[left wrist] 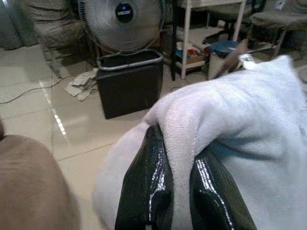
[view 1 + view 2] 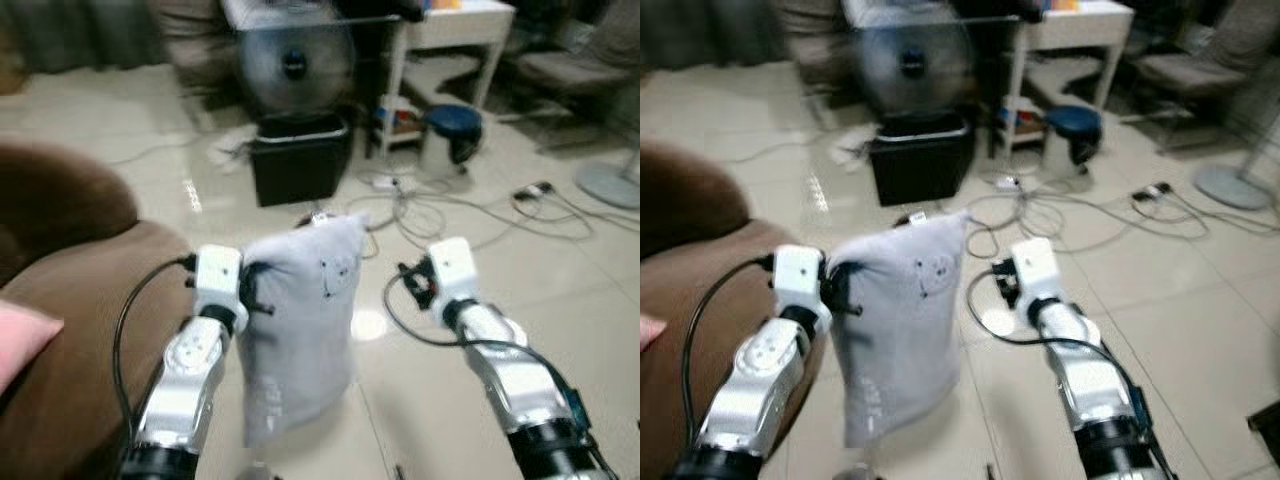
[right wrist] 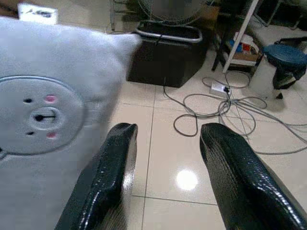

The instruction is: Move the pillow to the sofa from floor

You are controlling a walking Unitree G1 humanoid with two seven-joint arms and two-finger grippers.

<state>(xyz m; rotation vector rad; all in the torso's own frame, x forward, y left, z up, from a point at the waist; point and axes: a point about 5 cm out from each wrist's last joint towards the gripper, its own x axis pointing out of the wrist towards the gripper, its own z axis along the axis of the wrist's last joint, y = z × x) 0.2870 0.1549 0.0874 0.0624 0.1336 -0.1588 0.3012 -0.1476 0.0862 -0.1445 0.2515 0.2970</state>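
Grey pillow (image 2: 300, 320) hangs beside the sofa (image 2: 70, 330), pinched by your left pincer (image 1: 180, 191) for transfer; right pincer (image 3: 165, 177) spread.

I see two silver jointed arms with white wrist housings. Black cables loop from each wrist. Each end effector, left (image 1: 180, 191) and right (image 3: 165, 179), carries two glossy black fingers.

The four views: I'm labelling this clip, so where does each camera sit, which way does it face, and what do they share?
Left eye view: head, facing down-forward; silver arms, left gripper holding the grey fabric pillow beside the brown sofa.
Right eye view: same scene, shifted.
Left wrist view: along fingers pinching pillow fabric.
Right wrist view: along the open right gripper, over tiled floor.
Shared: pillow, black bin.
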